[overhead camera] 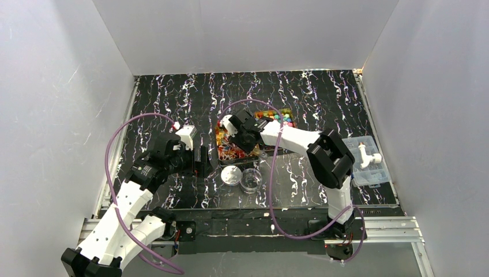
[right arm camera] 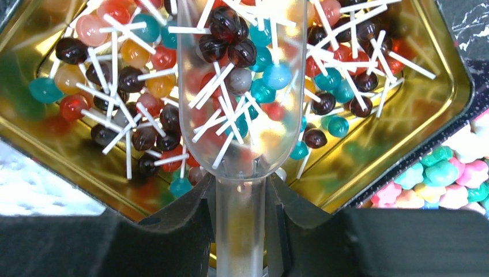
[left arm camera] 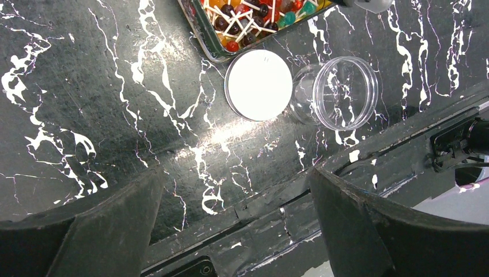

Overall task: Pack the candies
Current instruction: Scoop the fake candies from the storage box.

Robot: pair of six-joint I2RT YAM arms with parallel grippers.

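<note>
The candies are small round lollipops (right arm camera: 124, 78) on white sticks, lying in a gold tin (right arm camera: 456, 75), and pastel flower-shaped lumps (right arm camera: 444, 176) in a second tin beside it (overhead camera: 278, 117). My right gripper (right arm camera: 241, 203) is shut on the handle of a clear plastic scoop (right arm camera: 242, 92). The scoop sits low in the lollipop tin and holds several lollipops. In the top view this gripper (overhead camera: 233, 136) is over the tin (overhead camera: 230, 152). My left gripper (left arm camera: 236, 219) is open and empty above the table, left of the clear jar (left arm camera: 344, 92) and its white lid (left arm camera: 258, 85).
The open jar (overhead camera: 251, 180) and lid (overhead camera: 231, 175) sit just in front of the lollipop tin. A clear compartment box (overhead camera: 367, 161) with a white part on it lies at the right edge. The black front rail (left arm camera: 357, 173) runs in front of my left gripper.
</note>
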